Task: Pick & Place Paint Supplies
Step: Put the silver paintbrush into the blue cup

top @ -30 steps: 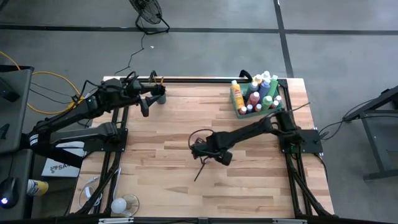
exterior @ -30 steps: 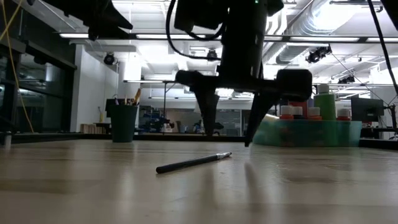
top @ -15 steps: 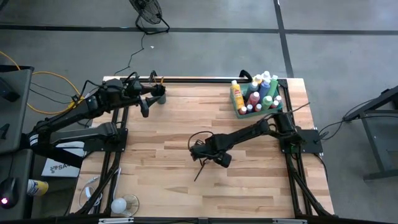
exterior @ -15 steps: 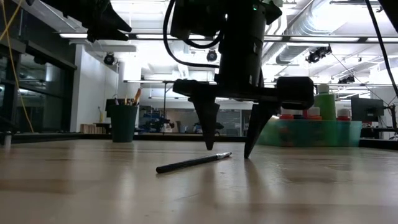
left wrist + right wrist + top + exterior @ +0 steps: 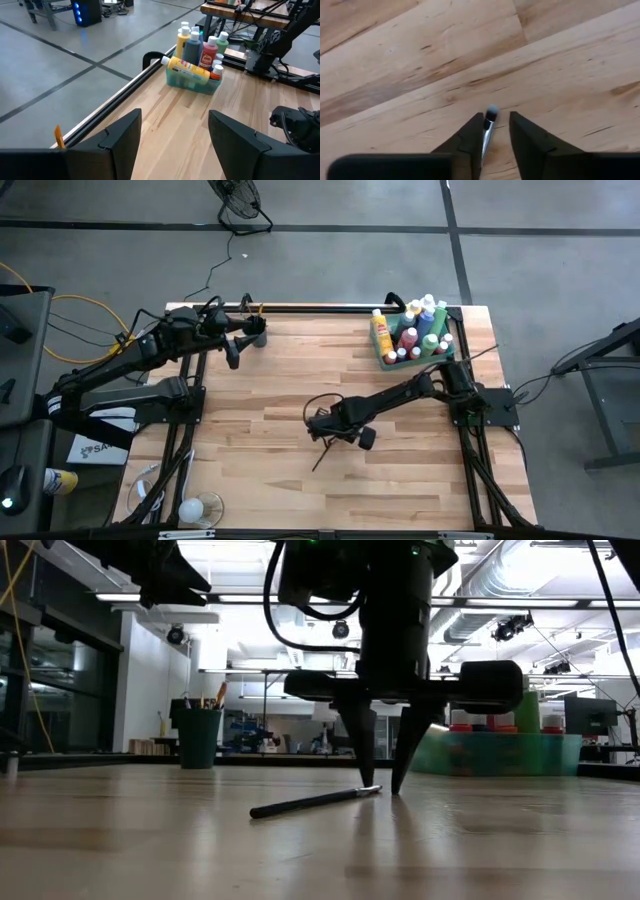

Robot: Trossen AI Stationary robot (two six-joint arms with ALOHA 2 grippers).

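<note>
The right gripper stands fingertips-down on the table, jaws narrowed around the paintbrush tip, a slight gap showing. Far right, bottles fill the green tray. Far left, the left gripper hovers half-open, empty, by the cup.

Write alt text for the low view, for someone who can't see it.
The right tool reaches down to the wooden table, its two dark fingers straddling the tip end of a thin dark paintbrush lying flat. Behind stand a dark cup of brushes and a green tray of paint bottles.
</note>
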